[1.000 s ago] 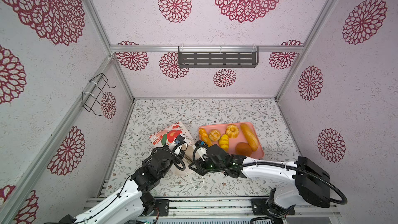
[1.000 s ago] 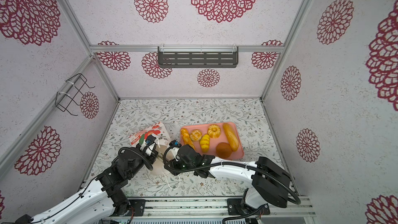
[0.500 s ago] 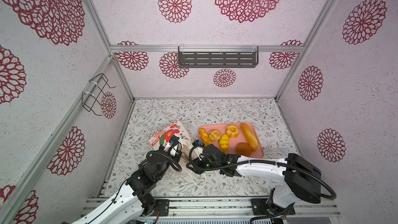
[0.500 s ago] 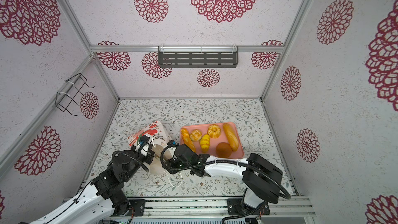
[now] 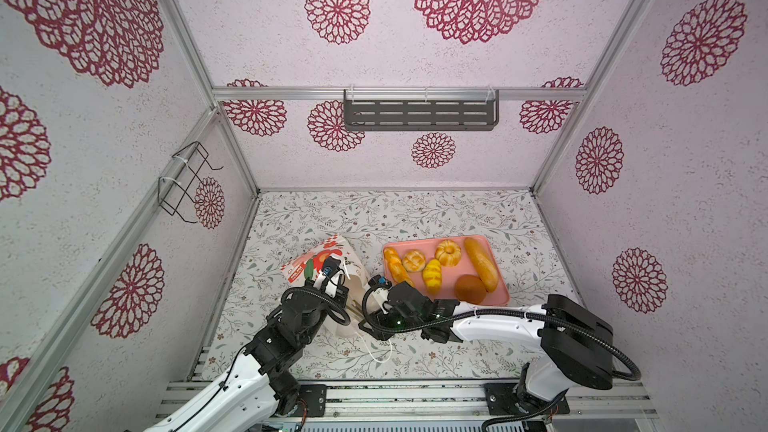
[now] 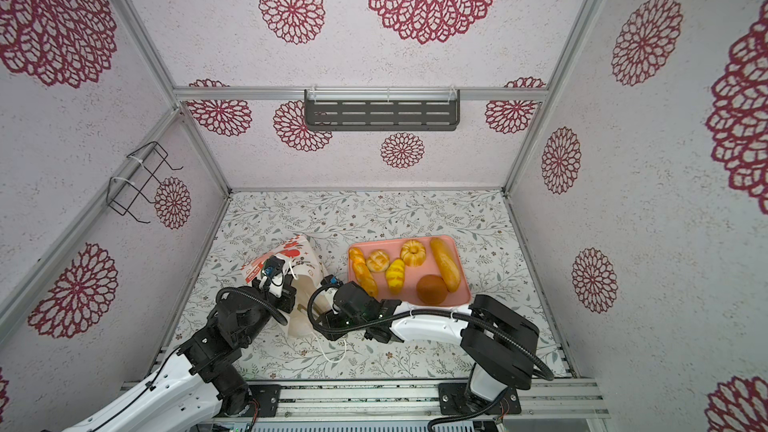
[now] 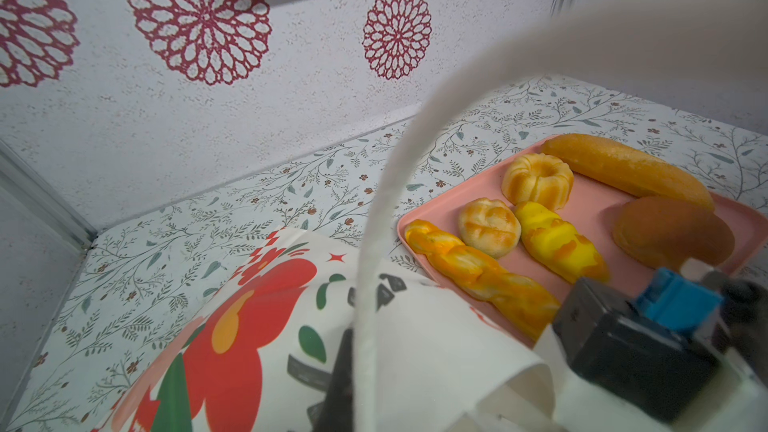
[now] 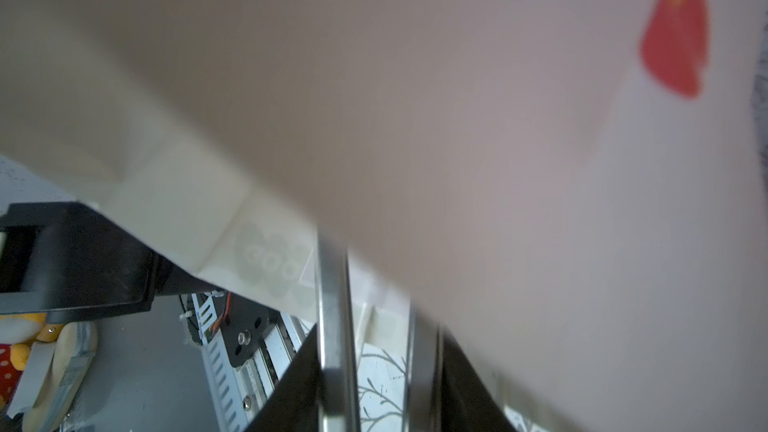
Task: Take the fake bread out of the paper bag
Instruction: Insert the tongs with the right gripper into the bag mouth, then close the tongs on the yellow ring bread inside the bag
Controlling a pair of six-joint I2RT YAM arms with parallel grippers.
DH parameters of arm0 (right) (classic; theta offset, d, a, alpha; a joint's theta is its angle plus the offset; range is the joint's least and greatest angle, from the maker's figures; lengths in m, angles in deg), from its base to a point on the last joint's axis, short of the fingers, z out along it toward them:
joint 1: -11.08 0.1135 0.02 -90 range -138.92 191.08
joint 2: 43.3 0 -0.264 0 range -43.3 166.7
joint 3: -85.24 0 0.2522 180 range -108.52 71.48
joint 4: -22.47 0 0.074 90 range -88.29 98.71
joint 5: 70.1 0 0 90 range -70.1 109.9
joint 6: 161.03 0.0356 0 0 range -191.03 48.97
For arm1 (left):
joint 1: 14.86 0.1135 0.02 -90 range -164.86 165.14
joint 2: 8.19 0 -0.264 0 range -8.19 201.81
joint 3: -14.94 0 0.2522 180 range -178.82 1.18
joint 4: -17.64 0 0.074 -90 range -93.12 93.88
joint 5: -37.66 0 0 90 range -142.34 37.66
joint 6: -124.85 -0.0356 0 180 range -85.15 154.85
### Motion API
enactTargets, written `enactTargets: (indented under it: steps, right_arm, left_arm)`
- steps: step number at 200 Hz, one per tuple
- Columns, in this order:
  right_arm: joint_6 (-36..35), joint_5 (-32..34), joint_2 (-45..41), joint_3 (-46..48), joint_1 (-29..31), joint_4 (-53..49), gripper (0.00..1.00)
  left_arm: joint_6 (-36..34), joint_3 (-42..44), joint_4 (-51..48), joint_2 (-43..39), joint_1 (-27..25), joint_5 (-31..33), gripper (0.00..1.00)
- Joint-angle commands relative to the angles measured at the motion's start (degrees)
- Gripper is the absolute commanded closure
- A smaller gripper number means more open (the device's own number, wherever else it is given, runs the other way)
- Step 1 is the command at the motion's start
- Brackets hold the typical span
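We see a white paper bag printed with red flowers and green leaves, golden-orange and yellow fake bread, a pink tray, a grey-green vine-patterned table and pale walls with crimson rosettes.

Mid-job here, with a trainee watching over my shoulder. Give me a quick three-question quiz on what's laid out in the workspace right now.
1. Count: how many pieces of fake bread lie on the pink tray?
2. Multiple choice: which bread on the tray lies nearest the paper bag? A) the long loaf B) the twisted stick C) the brown round roll
3. True or false: the ring-shaped bun is inside the paper bag.

Key
1. Six.
2. B: the twisted stick lies along the tray edge on the bag's side.
3. False: the ring-shaped bun lies on the tray.
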Motion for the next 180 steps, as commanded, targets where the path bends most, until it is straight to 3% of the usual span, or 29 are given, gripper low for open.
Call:
enactTargets:
  steps: [1,72,180]
  right_arm:
    - [-2.29,2.3,-3.22,-1.02,1.48,-1.81,0.6]
    - [-5.25,14.03,-5.95,-1.7,5.35,-5.9,0.61]
    - [-9.69,10.99,2.09,-11.02,5.54,-11.39,0.62]
  left_arm:
    - [2.65,-0.76,3.03,0.62,1.76,-1.97,1.0]
    - [4.39,-2.59,1.49,2.34,3.2,-5.67,1.0]
    - [3.96,-4.6,-1.8,1.31,3.29,-8.25,1.0]
